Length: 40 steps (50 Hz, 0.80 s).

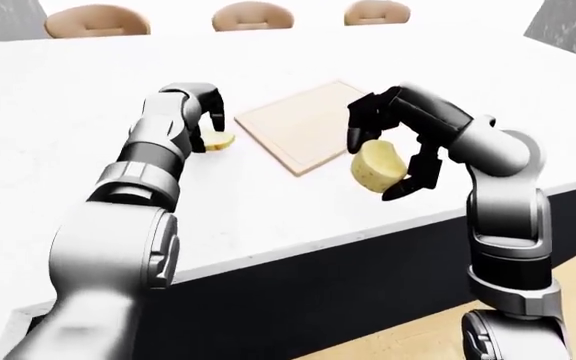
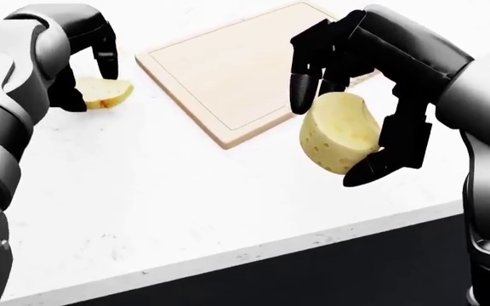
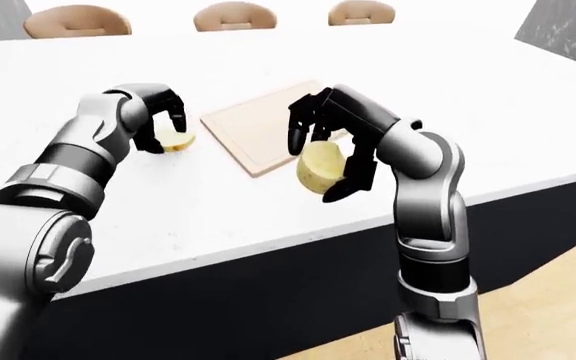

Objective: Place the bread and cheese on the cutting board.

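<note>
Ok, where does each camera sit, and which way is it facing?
Left-eye view: on the head, facing across the counter; both arms, chairs at top.
Head view: on the head, tilted down; cutting board, bread under left hand, cheese in right hand.
Right-eye view: nearly the left-eye picture.
All share both hands, board.
</note>
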Available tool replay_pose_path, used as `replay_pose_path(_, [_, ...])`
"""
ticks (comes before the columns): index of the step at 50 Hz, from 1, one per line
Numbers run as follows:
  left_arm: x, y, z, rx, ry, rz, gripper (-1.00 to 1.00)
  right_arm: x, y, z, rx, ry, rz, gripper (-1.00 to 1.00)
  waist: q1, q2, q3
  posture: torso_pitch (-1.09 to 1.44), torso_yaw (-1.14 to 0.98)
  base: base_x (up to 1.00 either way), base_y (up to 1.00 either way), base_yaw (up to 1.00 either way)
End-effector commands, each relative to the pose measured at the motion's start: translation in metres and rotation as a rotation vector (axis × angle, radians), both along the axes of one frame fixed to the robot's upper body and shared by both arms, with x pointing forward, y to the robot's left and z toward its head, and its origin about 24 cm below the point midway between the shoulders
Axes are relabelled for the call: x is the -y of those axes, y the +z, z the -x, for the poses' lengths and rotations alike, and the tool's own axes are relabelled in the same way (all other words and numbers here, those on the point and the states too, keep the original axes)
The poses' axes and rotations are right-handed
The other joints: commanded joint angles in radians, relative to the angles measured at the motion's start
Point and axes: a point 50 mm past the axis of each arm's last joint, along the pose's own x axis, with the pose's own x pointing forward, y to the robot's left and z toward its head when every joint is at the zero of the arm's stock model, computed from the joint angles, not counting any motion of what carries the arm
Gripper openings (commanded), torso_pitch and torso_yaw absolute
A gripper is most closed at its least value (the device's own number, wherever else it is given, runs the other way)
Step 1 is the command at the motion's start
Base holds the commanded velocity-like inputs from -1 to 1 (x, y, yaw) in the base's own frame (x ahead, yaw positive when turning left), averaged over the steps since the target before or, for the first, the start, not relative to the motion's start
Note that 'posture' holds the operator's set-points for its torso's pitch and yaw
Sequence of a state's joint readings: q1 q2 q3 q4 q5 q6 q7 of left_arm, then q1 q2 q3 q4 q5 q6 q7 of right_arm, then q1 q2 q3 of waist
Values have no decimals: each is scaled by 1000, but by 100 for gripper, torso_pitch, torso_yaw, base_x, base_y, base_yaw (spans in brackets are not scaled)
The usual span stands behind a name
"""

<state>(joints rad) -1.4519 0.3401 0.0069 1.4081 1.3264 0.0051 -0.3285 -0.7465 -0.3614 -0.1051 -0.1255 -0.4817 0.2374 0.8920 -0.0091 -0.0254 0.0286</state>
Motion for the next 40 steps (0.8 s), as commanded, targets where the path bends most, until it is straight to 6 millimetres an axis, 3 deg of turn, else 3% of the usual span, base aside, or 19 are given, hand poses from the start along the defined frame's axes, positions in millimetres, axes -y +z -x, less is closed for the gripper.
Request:
replay_pose_path(1, [4,37,0,117,-18,-1,-24,1,20,5,98,-5,-8,-100,-1,3,-35,0,0,0,0,0])
replay_pose_path(7, [17,72,3,197,-76,34,-22,0,21,4,100,-7,-13,-100,1,0,-34,0,0,0,0,0])
replay_pose_path(12, [33,86,4,268,-110,97,-27,0,20,5,102,-7,-20,-100,3,-2,-30,0,0,0,0,0])
replay_pose_path(18, [52,83,3,302,-129,161,-16,9,23,11,108,-21,-37,-100,5,-2,-28,0,0,0,0,0])
replay_pose_path(31, [79,82,5,337,-172,180,-22,36,15,44,102,-104,-53,-100,3,-15,-21,0,0,0,0,0])
replay_pose_path(40, [103,69,6,332,-203,236,-21,55,13,63,99,-177,-58,-100,5,-27,-18,0,0,0,0,0])
